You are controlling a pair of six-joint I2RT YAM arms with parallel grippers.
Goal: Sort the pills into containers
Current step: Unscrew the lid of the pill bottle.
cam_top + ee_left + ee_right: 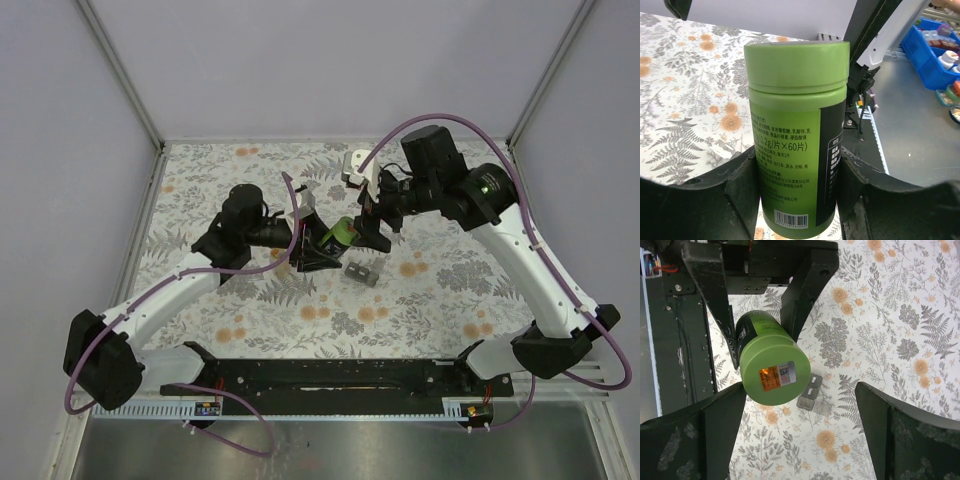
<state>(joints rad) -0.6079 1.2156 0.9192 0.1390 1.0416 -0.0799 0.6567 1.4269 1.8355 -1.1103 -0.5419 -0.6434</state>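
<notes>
Top view: the left gripper (pixel 318 243) and right gripper (pixel 372 222) meet just above the middle of the frame, over the floral-patterned desk (pixel 450 290). The green pill bottle (pixel 340 233) lies between them, tilted and clear of the desk. A small grey compartmented pill container (pixel 363 273) rests on the desk just below and to the right of the bottle.

Left wrist view: the left gripper (pixel 797 200) is closed on the lower body of the pill bottle (pixel 790 150). Its two black fingers (pixel 737 192) press the printed label from either side. The green screw cap (pixel 796 60) is on and points to the top of the frame.

Right wrist view: the right gripper (pixel 802 405) is spread wide and grips nothing, with its fingers (pixel 715 430) in the lower corners of the frame. The cap (pixel 772 372), bearing an orange-and-white sticker, faces the camera just beside the finger at lower left; whether they touch cannot be told. The grey pill container (pixel 812 395) lies on the desk (pixel 900 315) near the frame centre.
</notes>
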